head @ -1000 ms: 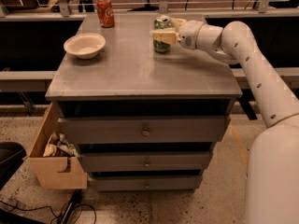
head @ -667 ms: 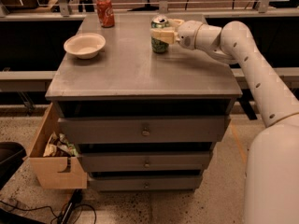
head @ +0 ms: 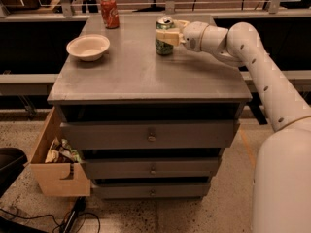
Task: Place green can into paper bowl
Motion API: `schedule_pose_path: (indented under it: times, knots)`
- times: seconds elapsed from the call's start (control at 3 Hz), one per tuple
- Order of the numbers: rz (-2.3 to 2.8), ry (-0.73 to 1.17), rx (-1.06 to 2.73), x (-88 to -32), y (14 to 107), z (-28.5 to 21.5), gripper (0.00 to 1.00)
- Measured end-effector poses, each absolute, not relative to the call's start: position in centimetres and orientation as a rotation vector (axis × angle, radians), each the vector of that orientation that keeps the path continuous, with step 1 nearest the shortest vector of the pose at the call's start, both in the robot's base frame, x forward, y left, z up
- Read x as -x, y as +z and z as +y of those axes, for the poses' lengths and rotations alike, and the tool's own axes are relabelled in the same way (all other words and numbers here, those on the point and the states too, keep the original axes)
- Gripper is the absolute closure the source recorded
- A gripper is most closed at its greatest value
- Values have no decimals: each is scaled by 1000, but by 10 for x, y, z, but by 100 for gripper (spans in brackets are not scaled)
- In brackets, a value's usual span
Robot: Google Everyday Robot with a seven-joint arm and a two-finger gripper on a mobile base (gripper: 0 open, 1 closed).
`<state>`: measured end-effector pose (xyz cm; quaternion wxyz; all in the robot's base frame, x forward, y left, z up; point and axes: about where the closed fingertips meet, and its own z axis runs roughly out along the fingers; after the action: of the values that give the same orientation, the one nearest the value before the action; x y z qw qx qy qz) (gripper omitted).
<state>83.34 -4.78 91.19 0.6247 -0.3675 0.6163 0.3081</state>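
The green can [head: 164, 48] has edged left, jaws of the gripper [head: 165, 34] clamped on it; bare tabletop [head: 136, 76] separates it from the paper bowl [head: 88, 47].

The end effector [head: 165, 36], clasping the green can [head: 164, 49], sits at the far middle of the worktop [head: 136, 76]. Bare surface separates it from the paper bowl [head: 88, 47]. The red can [head: 109, 12] stands behind the bowl, off that line.
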Motion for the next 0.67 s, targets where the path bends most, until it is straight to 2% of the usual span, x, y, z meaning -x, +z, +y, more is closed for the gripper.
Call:
schedule_pose_path:
  times: [0.67]
  knots:
    - [1389,702,886,-829,941,-20,100]
